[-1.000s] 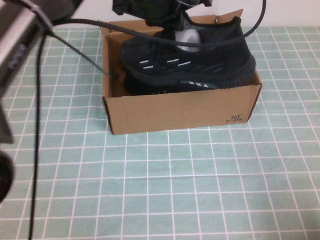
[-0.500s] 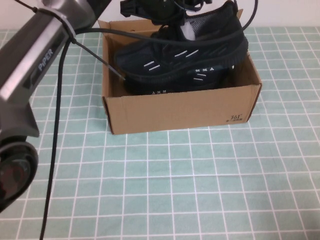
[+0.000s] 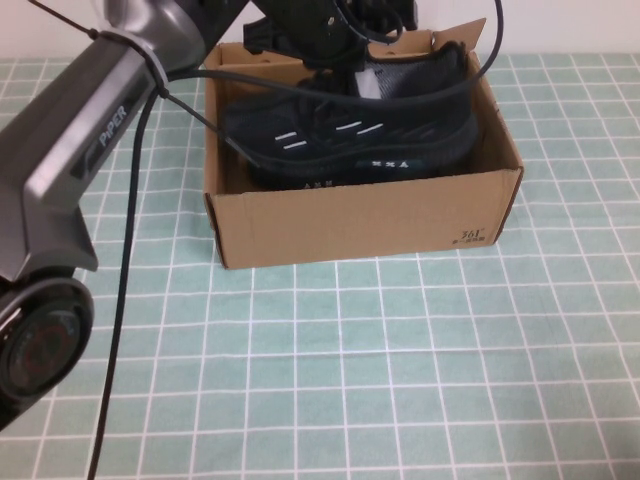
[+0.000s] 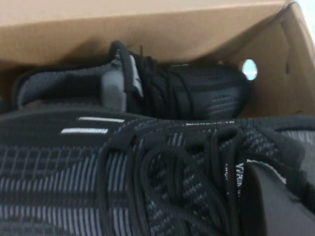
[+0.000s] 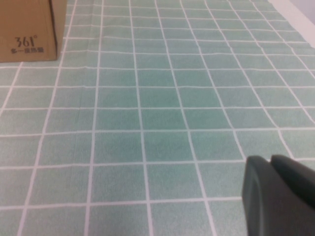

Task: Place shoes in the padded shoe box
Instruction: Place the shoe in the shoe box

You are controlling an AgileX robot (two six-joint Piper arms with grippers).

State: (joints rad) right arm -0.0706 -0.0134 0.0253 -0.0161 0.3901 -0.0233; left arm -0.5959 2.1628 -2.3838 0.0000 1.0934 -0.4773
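The cardboard shoe box [image 3: 360, 215] stands open on the checked mat, its "361" print on the front right corner. My left gripper [image 3: 350, 55] reaches in from above and is shut on a black knit sneaker [image 3: 350, 135] at its collar, holding it low inside the box, toe to the left. The second sneaker [image 3: 300, 182] lies under and behind it on the box floor. In the left wrist view the held sneaker [image 4: 98, 177] fills the foreground, with a finger [image 4: 275, 196] against it and the other sneaker [image 4: 197, 93] beyond. My right gripper [image 5: 280, 196] is shut and empty, low over the mat.
A black cable [image 3: 130, 250] hangs from the left arm [image 3: 90, 140] across the mat's left side. A round hole [image 4: 249, 69] shows in the box's end wall. The box corner [image 5: 24, 29] stands far from my right gripper, with green checked mat [image 3: 380, 380] in front.
My left gripper has lowered the held sneaker into the box. It has gone from above the rim, then heel-up, to nearly level on top of the other sneaker. The right arm has not moved.
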